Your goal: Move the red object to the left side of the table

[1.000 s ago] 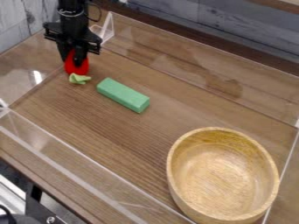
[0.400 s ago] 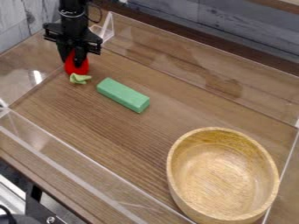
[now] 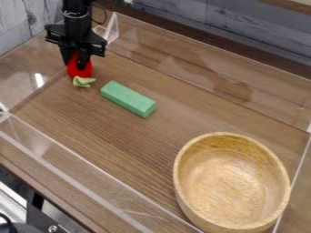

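- As I look at the camera view, I see the gripper [image 3: 80,62] in the upper left part of the table [image 3: 183,100], coming down steeply from the black arm above it.
- Its black fingers [image 3: 72,56] are pressed together on the red object [image 3: 80,66], so I read this as a pinch on that small toy.
- The red object is glossy and rounded, and most of its upper part is hidden between the fingers; only the lower red part shows clearly.
- A little light-green end [image 3: 82,82] is visible just under the red part, touching or almost touching the wood surface. I cannot tell if the toy rests on the table or is lifted a little.
- So the red object is at the far left side of the table, near the clear acrylic wall [image 3: 27,80] that runs along this side.
- A green rectangular block [image 3: 127,98] lies flat on the wood just to the right of the toy, with its long side running diagonally. It is near the toy but does not touch it.
- A round light wooden bowl [image 3: 232,183] stands in the lower right corner, well apart from the gripper and from the block. I see nothing inside it.
- The tabletop is brown with wood grain, and low clear walls stand around its edges.
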You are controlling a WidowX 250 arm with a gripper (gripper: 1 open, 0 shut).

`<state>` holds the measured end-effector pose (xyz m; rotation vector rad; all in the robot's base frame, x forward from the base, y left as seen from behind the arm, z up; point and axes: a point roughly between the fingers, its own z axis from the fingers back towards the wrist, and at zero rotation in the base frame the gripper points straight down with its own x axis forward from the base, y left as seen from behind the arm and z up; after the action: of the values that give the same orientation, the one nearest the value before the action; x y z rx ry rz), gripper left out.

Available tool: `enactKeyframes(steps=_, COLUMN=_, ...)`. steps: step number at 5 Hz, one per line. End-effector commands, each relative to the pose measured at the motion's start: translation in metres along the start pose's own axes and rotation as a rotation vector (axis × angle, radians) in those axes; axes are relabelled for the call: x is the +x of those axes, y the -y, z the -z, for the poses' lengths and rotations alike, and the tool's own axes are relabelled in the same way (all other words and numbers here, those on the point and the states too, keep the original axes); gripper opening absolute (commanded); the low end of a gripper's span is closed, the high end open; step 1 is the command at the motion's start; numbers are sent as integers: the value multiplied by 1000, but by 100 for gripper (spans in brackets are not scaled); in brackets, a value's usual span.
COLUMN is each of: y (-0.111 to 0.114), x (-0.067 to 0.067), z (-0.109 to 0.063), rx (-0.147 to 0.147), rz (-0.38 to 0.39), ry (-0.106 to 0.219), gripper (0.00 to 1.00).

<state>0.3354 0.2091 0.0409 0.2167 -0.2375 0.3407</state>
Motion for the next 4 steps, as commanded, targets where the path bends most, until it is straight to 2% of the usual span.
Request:
enactKeyframes(steps=1, y=0, x=6, z=-8, rx=10, rz=-14, ry=25, gripper=0)
enactKeyframes(steps=4, y=0, x=3, z=-5, rx=15, rz=-42, ry=7, gripper=0)
